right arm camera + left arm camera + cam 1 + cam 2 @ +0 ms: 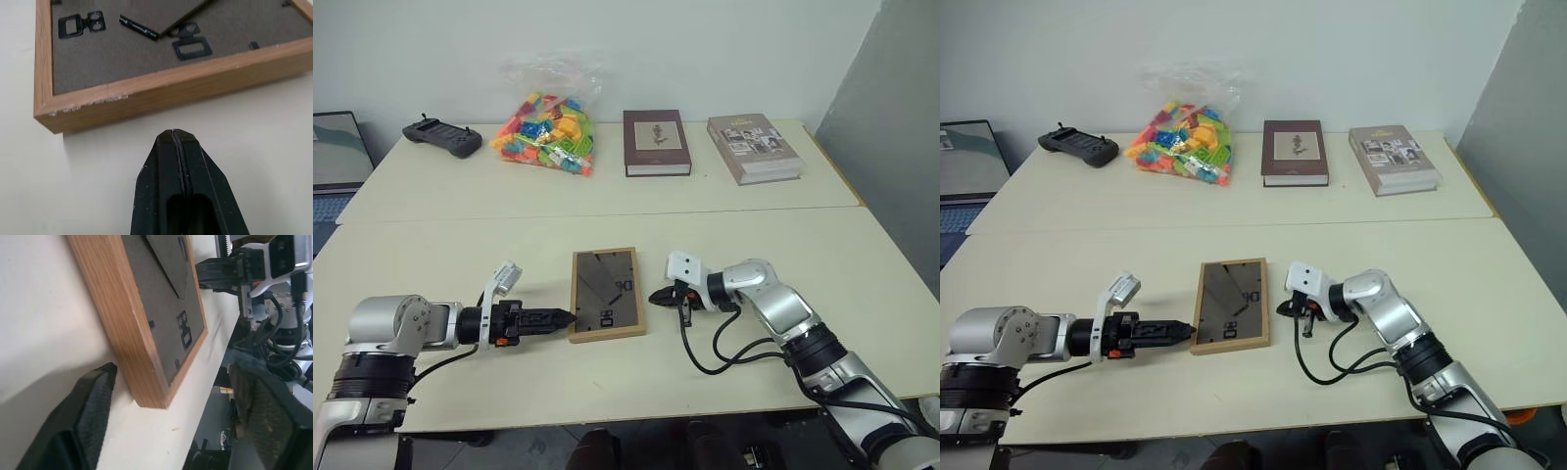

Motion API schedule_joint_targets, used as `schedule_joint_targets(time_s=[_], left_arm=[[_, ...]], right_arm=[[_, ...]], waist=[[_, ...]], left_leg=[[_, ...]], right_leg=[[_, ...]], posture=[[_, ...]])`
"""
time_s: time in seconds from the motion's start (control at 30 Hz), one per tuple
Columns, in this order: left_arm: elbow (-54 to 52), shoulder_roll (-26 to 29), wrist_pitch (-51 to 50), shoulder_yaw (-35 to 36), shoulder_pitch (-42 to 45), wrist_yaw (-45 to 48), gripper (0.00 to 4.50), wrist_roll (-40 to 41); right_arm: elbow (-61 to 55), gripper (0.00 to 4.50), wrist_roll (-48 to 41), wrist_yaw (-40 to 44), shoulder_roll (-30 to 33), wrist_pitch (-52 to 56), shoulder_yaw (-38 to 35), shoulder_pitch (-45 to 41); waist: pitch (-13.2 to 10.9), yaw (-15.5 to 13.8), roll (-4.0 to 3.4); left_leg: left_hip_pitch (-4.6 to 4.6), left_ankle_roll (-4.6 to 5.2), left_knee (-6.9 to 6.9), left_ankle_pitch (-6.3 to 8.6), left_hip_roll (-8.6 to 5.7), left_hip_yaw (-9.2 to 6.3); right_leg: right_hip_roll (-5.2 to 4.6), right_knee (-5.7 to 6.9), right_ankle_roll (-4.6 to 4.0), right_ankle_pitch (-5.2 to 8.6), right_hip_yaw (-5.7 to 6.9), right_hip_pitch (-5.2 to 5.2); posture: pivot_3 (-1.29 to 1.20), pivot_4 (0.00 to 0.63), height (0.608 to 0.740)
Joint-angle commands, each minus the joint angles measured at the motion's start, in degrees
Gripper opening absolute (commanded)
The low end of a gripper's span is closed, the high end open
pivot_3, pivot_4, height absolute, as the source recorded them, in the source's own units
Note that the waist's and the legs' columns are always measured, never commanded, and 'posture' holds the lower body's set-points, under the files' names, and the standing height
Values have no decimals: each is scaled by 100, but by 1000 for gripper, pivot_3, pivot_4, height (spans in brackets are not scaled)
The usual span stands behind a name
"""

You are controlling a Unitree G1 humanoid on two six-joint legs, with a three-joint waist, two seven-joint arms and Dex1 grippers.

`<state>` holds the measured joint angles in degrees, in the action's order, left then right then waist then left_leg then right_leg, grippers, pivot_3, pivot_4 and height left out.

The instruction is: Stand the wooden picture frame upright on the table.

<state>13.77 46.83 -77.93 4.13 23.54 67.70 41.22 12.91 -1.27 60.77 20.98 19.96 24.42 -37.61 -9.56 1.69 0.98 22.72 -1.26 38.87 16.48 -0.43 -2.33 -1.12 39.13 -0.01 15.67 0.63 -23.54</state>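
The table (460, 255) is the broadest thing here, a pale cream top, and on it the wooden picture frame (605, 293) lies flat, face down, its dark back and folded easel stand upward, between the two grippers. The left gripper (563, 317) points at the frame's near left corner, its tip just beside or touching the wood edge; in the left wrist view its fingers (90, 418) stand spread wide, one low by the tabletop at the frame's corner and the other well apart from it, with nothing pinched. The right gripper (656, 295) sits just off the frame's opposite long edge, its fingers pressed together into one point and a strip of bare table between tip and wood. The frame looks light and stiff, with a smooth wood rim that would probably slide on the smooth top if pushed from one side alone; any glass underneath would be fragile. A sensible hold is across the thickness of a long edge, with the other gripper bracing the far edge as it tips up. Well beyond the grippers, along the far side, lie a bag of coloured blocks (548, 129), a grey-brown book (753, 148), a dark maroon book (656, 142) and a black handheld controller (441, 137); none stands in the way.
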Motion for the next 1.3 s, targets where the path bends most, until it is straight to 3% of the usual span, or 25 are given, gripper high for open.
schedule_joint_targets(time_s=[0.03, 0.27, 0.67, 0.77, 0.8, 0.83, 1.03, 1.23, 1.3], left_arm=[[281, -141, 259, -287, 42, -85, 4487, -197], [403, -483, 348, -521, 296, -106, 4487, -179], [639, -886, 573, -245, 571, -561, 4487, -295], [745, -885, 606, -118, 670, -534, 3845, -232], [789, -887, 620, -90, 711, -546, 3426, -227], [817, -879, 612, -75, 747, -549, 3377, -215], [526, -840, 384, 51, 747, -548, 1978, 37], [-267, -1214, -145, 764, 765, -1218, 1234, 568], [-539, -1519, -284, 1154, 872, -1624, 1234, 754]], right_arm=[[67, 0, 42, -38, -167, -162, 6, -226], [258, 0, 111, -76, -390, -254, -5, -354], [257, 0, 220, -123, -343, -375, -50, -182], [298, 0, 244, -151, -300, -417, -91, -169], [320, 0, 248, -170, -289, -435, -105, -168], [336, 0, 250, -190, -277, -449, -121, -166], [310, 0, 154, -262, -102, -413, -325, -179], [324, 0, -315, -372, 205, 256, -1221, -950], [138, 424, -663, -275, 252, 777, -1519, -1277]], waist=[[5, -13, -4], [24, -95, -23], [27, -176, -25], [27, -159, -23], [27, -157, -23], [27, -149, -23], [27, -119, -22], [20, -110, -19], [20, -107, -19]], left_leg=[[0, -1, 0, 0, 0, 0], [-26, 8, 1, 5, -9, -1], [-25, 7, 4, 4, -14, -1], [-25, 8, 5, 4, -14, -2], [-25, 7, 4, 4, -13, -2], [-25, 7, 4, 4, -13, -2], [-20, 4, 3, 2, -9, -2], [-13, 3, 4, 1, -9, -2], [-6, 0, 3, 0, -7, -4]], right_leg=[[-1, -1, 0, 0, 0, 1], [-7, -1, 0, 0, 3, 29], [-13, -2, 0, 0, 3, 31], [-14, 0, 1, 0, 4, 32], [-12, 0, 1, 0, 4, 30], [-12, 0, 1, 0, 4, 30], [-8, -1, 0, 0, 2, 24], [-9, -2, 0, -1, 1, 20], [-8, -2, 0, -1, 3, 11]], posture=[[0, 150, 740], [0, 150, 740], [0, 150, 740], [0, 150, 740], [0, 150, 740], [0, 150, 740], [0, 150, 740], [0, 150, 740], [0, 150, 740]])
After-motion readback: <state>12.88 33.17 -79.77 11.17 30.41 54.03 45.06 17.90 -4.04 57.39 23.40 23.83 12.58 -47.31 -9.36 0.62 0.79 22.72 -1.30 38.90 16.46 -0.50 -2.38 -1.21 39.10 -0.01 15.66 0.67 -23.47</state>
